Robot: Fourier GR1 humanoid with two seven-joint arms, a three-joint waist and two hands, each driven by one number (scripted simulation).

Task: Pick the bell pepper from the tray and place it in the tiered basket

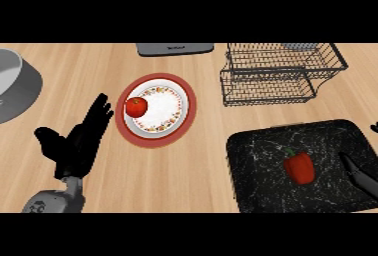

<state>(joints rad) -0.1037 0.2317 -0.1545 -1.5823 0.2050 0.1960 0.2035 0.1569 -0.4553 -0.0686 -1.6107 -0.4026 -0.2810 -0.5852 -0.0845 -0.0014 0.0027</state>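
Head view shows a wooden desk (192, 165) from above. The red pepper (300, 167) lies on the black tray (258, 150), near the right side. It is a bit past the middle of the tray. Its long side runs up and down in the view, and its green stem points away from the robot.

The right hand (367, 182) comes in at the right edge, over the tray. Its fingers (353, 169) look straight and spread apart, and they hold nothing. The pepper lies just to the left of these fingers, close but not touching. So the right hand is much nearer to the pepper.

The left hand (74, 150) rests far off on the left side of the desk. It is open with its fingers up, and it holds nothing.

The wire basket (277, 75) stands past the tray, farther from the robot. Nothing shows inside it.

A plate (166, 122) with a red tomato (136, 106) sits between the left hand and the tray. It is not part of the job.

I think the pick has not begun yet. The right hand should go a little to the left and close around the sides of the pepper. Then it should lift the pepper and carry it forward to the basket.
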